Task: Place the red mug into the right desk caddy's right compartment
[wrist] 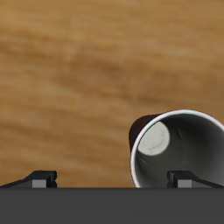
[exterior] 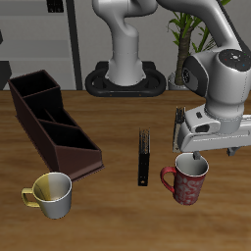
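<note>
Two mugs, red [exterior: 189, 182] and yellow-and-white [exterior: 51, 194], one caddy [exterior: 54, 124], two books [exterior: 144, 159].

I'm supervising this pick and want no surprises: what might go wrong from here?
1. The tool hangs over the red mug's rim, and in the wrist view the mug sits off to one side; a finger could land on the rim and tip it.
2. The thin dark upright piece stands between the mug and the right desk caddy; a low carry could knock it over.
</note>
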